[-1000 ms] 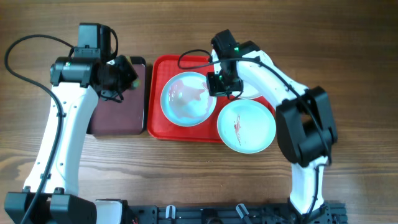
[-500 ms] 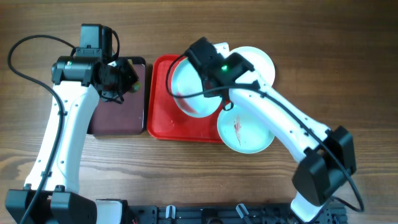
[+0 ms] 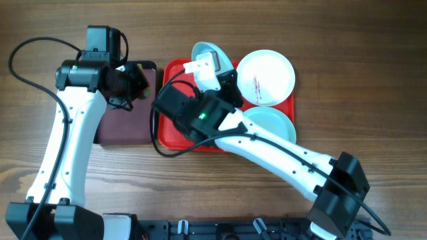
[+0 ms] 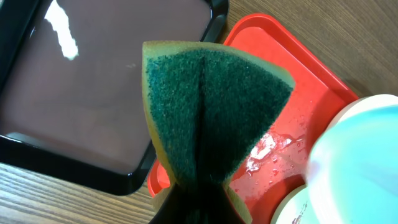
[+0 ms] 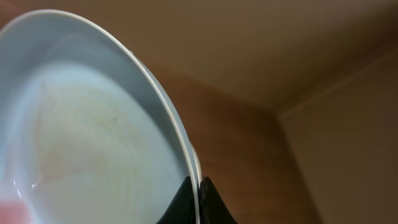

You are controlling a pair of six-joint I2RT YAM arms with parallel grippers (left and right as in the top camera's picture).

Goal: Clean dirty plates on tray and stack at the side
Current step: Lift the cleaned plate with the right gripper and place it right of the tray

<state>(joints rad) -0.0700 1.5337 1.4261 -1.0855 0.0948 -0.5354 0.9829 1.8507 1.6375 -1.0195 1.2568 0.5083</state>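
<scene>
My right jaws are pinched nearly shut on the rim of the lifted pale blue plate [image 3: 212, 56], gripping only its thin edge. In the right wrist view this plate [image 5: 93, 137] stands steeply on edge. It rises away from the jaws with its hollow face turned to the left of the view, and a faint brownish film lies across the middle. From overhead it hangs above the far rim of the red tray [image 3: 175, 72], tilted, with its hollow face partly towards the camera.

The white plate [image 3: 265, 77] lies flat at the tray's far right corner, overhanging the rim, with reddish streaks at its centre. The other pale blue plate [image 3: 275, 124] lies flat at the near right corner, partly hidden under my right arm.

My left jaws are clamped on a folded sponge [image 4: 205, 112], its green scouring face outward with a yellow edge. It is held above the black-rimmed maroon tray [image 4: 93, 81], just beside the red tray. Water droplets [image 4: 266, 151] sit on the red tray's floor. Both trays rest on the wooden surface [image 3: 373, 60].
</scene>
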